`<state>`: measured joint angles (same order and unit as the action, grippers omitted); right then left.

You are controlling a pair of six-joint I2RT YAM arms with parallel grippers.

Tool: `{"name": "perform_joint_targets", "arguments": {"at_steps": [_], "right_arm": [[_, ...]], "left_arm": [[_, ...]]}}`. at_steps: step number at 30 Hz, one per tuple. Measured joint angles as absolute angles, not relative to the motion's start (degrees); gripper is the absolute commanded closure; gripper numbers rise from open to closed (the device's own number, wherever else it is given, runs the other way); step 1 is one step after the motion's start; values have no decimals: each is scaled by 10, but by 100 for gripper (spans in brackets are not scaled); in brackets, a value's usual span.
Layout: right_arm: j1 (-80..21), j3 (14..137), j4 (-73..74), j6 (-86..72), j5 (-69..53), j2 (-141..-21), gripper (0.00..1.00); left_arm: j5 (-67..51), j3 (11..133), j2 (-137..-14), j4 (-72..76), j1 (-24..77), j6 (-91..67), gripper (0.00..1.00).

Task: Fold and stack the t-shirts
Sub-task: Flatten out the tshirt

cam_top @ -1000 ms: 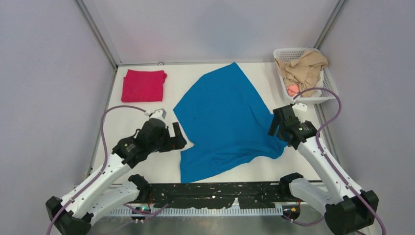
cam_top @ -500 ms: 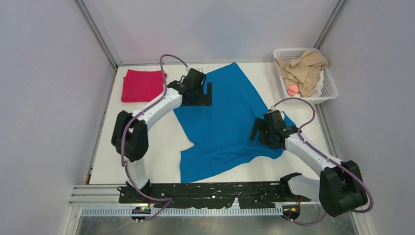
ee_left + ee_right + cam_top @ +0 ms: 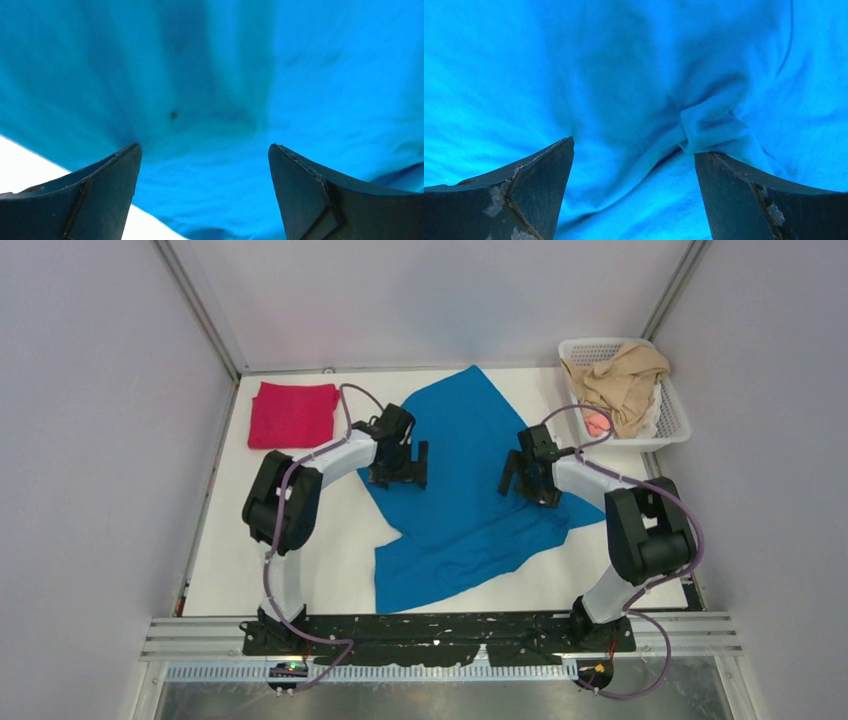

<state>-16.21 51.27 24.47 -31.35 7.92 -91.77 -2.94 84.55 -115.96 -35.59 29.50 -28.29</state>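
The bright blue t-shirt (image 3: 465, 475) lies spread and rumpled across the middle of the table. The crimson t-shirt (image 3: 292, 414) lies folded at the back left. My left gripper (image 3: 398, 480) is open, low over the blue shirt's left side; its wrist view shows blue cloth (image 3: 210, 90) between the spread fingers and white table at the lower left. My right gripper (image 3: 528, 485) is open over the shirt's right side. Its wrist view shows a bunched fold of blue cloth (image 3: 709, 127) just ahead of the right finger.
A white basket (image 3: 661, 435) at the back right holds tan cloth (image 3: 620, 375) and something pink. The table's bare white surface (image 3: 300, 540) shows left of the blue shirt. Grey walls close in the sides and back.
Both arms swung from the near edge out over the blue shirt. In the last half second the left gripper came nearer and lower, and the right moved farther back. The shirt's lower right edge has shifted.
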Motion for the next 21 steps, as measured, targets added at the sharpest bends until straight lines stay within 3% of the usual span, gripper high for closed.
{"name": "perform_joint_targets", "arguments": {"at_steps": [10,21], "right_arm": [[-158,841,333,-249,52,-1163,4],[-227,1226,447,-136,52,-1372,5]], "left_arm": [[-116,539,-945,-202,315,-349,0],[-208,525,-945,-165,458,-369,0]]}}
